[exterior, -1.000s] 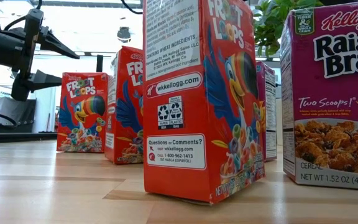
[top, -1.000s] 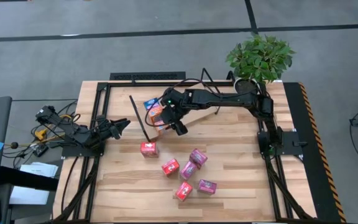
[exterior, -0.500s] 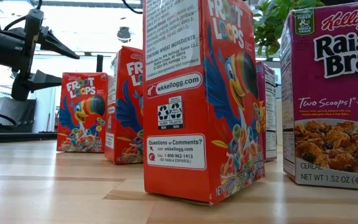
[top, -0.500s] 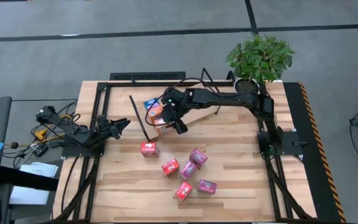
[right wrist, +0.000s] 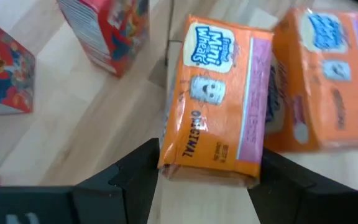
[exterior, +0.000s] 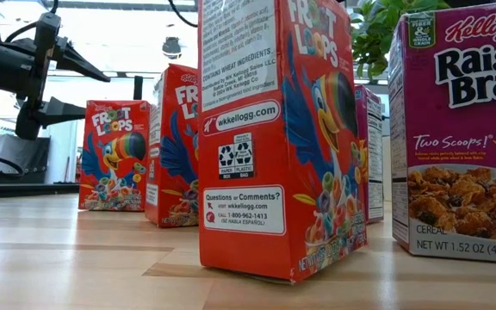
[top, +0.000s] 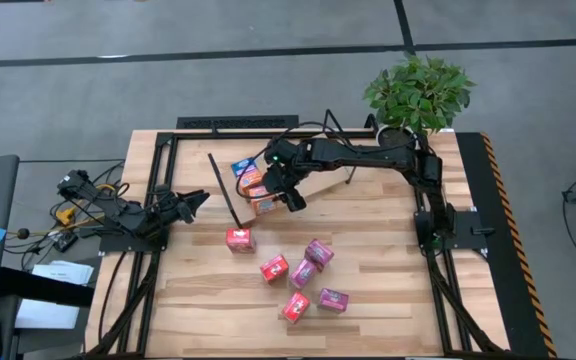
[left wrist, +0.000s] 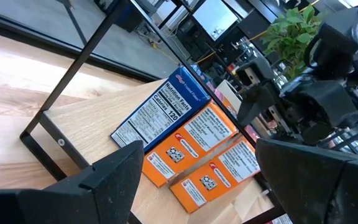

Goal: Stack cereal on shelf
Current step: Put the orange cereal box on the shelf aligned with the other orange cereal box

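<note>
Cardboard, thin and light: the orange box [right wrist: 215, 102] between the right gripper's [top: 286, 190] fingers looks stiff along its edges but easy to crush on its broad faces, and glossy enough to slide. The jaws stand apart on either side of its narrow width, the better place to take it; whether the pads press yet I cannot tell. It lies on the tilted shelf [left wrist: 79, 118] beside another orange box [left wrist: 191, 146] and a blue one [left wrist: 160, 109], toward twelve o'clock on the table [top: 388, 290]. Five loose boxes [top: 298, 275] sit toward six o'clock. At nine o'clock the left gripper [top: 193, 203] waits, fingers spread.
</note>
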You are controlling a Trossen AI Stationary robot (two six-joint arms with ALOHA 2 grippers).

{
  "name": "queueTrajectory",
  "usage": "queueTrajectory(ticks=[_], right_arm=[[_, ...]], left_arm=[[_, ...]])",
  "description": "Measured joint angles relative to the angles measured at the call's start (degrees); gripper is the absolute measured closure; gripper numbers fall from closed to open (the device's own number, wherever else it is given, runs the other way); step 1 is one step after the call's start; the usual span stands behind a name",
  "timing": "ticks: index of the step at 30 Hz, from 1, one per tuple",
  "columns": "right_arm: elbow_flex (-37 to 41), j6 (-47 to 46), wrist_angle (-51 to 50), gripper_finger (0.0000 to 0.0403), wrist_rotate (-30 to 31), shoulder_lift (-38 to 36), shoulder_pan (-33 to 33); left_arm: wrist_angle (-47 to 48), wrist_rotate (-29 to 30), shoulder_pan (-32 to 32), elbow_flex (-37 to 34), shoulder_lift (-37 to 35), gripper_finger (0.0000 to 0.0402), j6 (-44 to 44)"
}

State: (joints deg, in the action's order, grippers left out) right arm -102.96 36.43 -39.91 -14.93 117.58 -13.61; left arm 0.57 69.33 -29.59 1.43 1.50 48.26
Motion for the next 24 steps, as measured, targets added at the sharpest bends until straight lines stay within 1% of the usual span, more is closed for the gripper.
queueTrajectory(ticks=[2, 12, 17, 20, 24], right_arm=[[0.0, 0.0, -0.8, 0.0157, 1.4, 0.0, -0.3], [-0.1, 0.0, -2.2, 0.0157, 1.6, -2.3, -2.4], [-0.1, -0.5, -6.8, 0.016, 1.3, -3.3, -3.4], [0.0, -1.4, -9.9, 0.0177, 1.2, -3.7, -3.9], [0.0, -1.9, -10.2, 0.0221, -1.4, -3.4, -3.7]], left_arm=[[0.0, 0.0, 0.0, 0.0, 0.0, 0.0101, 0.0], [0.0, 0.1, 0.0, 0.0, 0.0, 0.0101, 0.0], [0.0, 0.1, 0.0, 0.0, 0.0, 0.0101, 0.0], [0.0, 0.1, 0.0, 0.0, 0.0, 0.0101, -0.2], [0.1, 0.1, 0.0, 0.0, 0.0, 0.0101, -0.6]])
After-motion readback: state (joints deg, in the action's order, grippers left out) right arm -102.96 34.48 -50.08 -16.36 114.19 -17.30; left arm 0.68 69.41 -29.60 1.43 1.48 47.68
